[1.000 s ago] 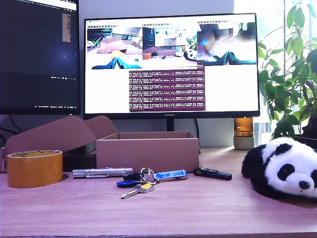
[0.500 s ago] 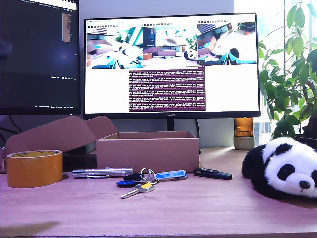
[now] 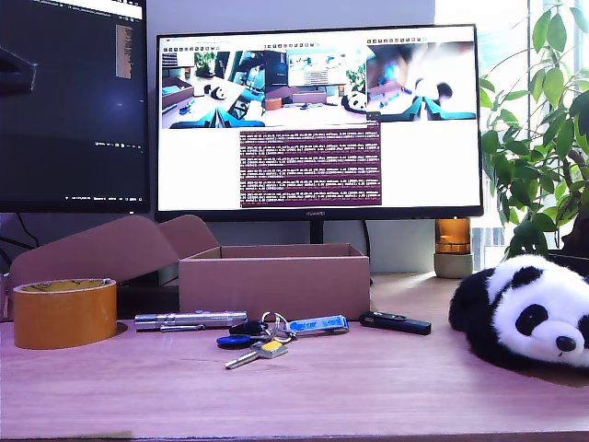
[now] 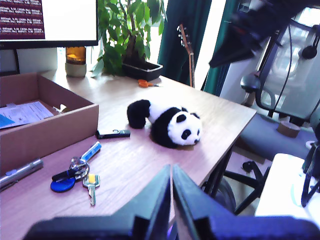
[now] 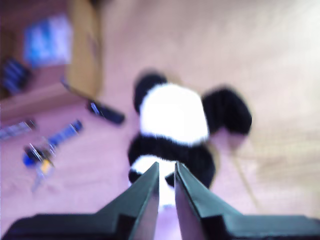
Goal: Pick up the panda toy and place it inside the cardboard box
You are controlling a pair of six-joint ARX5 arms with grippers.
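Observation:
The panda toy lies on the wooden desk at the exterior view's right, head toward the camera. The cardboard box stands open mid-desk, its lid flap folded back. No gripper reaches the desk in the exterior view. In the first wrist view my first gripper is shut and empty, well back from the panda toy and the cardboard box. In the blurred second wrist view my second gripper hangs above the panda toy, its fingers nearly together with nothing between them.
A tape roll, a metal pen, keys and a black stick lie near the box. A monitor and a plant stand behind. A dark blurred arm and an office chair show past the desk edge.
The things on the desk have not moved. A dark shape has come in at the exterior view's upper left edge, and the camera feeds on the monitor have shifted.

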